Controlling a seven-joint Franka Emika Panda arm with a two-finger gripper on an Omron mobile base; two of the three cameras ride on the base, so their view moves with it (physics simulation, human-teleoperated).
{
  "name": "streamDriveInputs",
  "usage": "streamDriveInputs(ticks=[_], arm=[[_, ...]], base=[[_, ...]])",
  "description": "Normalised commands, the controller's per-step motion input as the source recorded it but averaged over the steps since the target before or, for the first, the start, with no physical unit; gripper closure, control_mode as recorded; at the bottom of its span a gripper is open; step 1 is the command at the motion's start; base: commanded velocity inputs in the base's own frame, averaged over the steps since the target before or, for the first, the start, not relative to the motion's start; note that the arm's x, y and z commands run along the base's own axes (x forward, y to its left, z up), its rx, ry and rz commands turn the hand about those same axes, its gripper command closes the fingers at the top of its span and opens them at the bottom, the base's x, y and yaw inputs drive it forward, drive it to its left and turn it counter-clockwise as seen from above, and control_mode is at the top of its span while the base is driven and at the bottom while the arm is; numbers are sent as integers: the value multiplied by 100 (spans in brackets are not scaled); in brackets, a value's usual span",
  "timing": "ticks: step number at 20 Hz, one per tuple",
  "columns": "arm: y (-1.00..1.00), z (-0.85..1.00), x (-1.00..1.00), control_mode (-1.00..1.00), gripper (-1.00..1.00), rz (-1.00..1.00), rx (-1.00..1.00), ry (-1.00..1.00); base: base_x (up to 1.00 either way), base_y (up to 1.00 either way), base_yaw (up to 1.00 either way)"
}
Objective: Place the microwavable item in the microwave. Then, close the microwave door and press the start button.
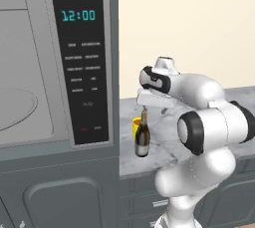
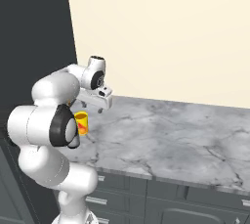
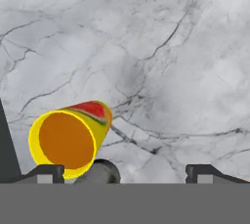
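The microwavable item (image 1: 136, 124) is a small yellow cup with red marks, standing on the marble counter beside the microwave; it also shows as the yellow cup (image 2: 81, 122) and, from above, as the cup (image 3: 68, 140) with its orange inside. My gripper (image 1: 152, 107) hangs open a little above it, holding nothing. Along the hand view, the gripper (image 3: 126, 173) has the cup near its left fingertip (image 3: 46, 171). The microwave (image 1: 82, 67) stands open, its cavity and turntable (image 1: 15, 107) exposed. The microwave door is out of view.
A dark wine bottle (image 1: 142, 140) stands just in front of the cup, under my hand; its grey lower end shows between the fingers. The marble counter (image 2: 171, 130) stretches right to a cream wall. Grey drawers (image 2: 166, 189) run below.
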Motion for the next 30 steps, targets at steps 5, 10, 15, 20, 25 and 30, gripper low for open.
streamDriveInputs(ticks=[5, 10, 15, 20, 25, 30], arm=[[24, -42, 34, -100, -100, 0, 0, 1], [18, -43, 10, -100, -100, 0, 0, 0], [21, -12, 0, -100, -100, 0, 0, 0], [7, -22, 0, -100, -100, 0, 0, 0], [0, -1, 0, -100, -100, 0, 0, -1], [0, 0, -14, -100, -100, 0, 0, -4]], base=[[0, 0, 0], [0, 0, 0], [0, 0, 0], [0, 0, 0], [0, 0, 0], [0, 0, 0]])
